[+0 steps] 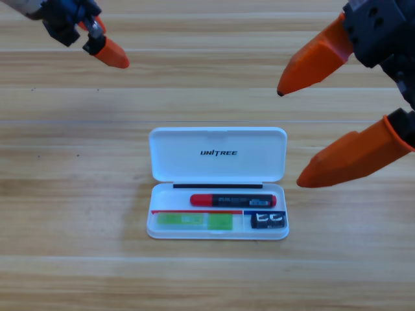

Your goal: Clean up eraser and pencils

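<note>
Right claw [292, 136] agape, eraser [268, 221] below-left

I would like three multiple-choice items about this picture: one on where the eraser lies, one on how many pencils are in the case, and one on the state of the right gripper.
1. Where does the eraser lie?
A. in the lower right part of the white case
B. on the open lid
C. on the table, left of the case

2. How many pencils are in the case?
A. none
B. one
C. two

3. How does the right gripper stand?
A. shut on the eraser
B. open, holding nothing
C. shut on a pencil

Answers:
1. A: the black block sits right of the green pencil, under the red pencil.
2. C: the red one and the green one both lie inside.
3. B: its orange jaws are wide apart above the table, right of the case.
</note>
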`<state>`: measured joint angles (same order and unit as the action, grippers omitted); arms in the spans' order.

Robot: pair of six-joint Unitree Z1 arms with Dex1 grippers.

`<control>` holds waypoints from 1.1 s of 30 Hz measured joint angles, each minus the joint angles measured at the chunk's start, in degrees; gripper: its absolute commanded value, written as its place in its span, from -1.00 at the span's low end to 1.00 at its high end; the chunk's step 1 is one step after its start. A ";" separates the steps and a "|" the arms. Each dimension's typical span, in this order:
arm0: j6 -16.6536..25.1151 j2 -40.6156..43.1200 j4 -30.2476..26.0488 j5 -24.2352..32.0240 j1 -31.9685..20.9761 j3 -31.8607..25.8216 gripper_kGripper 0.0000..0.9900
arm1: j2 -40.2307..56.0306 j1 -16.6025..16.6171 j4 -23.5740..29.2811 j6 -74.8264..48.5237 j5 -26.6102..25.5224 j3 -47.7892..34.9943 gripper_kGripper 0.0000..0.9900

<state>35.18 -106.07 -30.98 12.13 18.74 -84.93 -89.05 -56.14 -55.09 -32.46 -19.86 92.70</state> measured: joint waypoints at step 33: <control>3.74 -9.99 9.60 8.93 5.72 6.57 -1.00 | -1.13 -0.03 0.34 0.31 -1.83 -0.03 0.89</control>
<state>38.92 -116.06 -21.38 21.05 24.46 -78.36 -90.17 -56.16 -54.75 -32.15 -21.69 92.67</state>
